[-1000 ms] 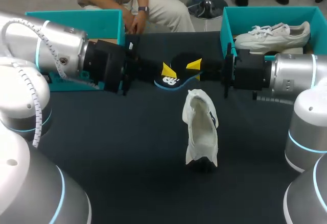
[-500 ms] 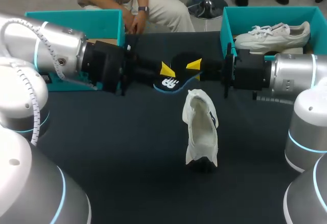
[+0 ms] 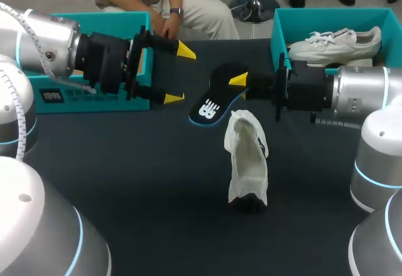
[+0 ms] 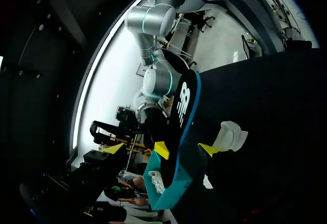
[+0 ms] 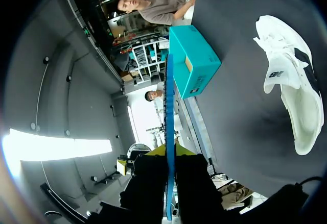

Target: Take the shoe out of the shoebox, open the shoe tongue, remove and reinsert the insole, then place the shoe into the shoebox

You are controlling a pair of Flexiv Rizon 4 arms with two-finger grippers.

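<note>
A black insole (image 3: 212, 100) with a blue rim hangs over the table's far middle, and my right gripper (image 3: 240, 81) is shut on its right end. In the right wrist view the insole (image 5: 168, 106) runs edge-on out from between that gripper's (image 5: 169, 151) yellow tips. My left gripper (image 3: 179, 75) stands open just left of the insole, apart from it. From the left wrist the insole (image 4: 185, 106) shows ahead of that open gripper (image 4: 186, 149). The white shoe (image 3: 248, 160) lies on the dark table with its mouth wide, below the insole; it also shows as the shoe (image 5: 288, 91) and the shoe (image 4: 231, 132).
A teal shoebox (image 3: 281, 27) at the far right holds a second white shoe (image 3: 333, 40). Another teal box (image 3: 94, 24) stands at the far left behind my left arm, seen as the box (image 5: 194, 60) from the right wrist. Dark tabletop (image 3: 157, 182) stretches toward the front.
My left gripper opened, let go of the insole and drew back to the left. The insole stays in my right gripper, its free end a little lower.
</note>
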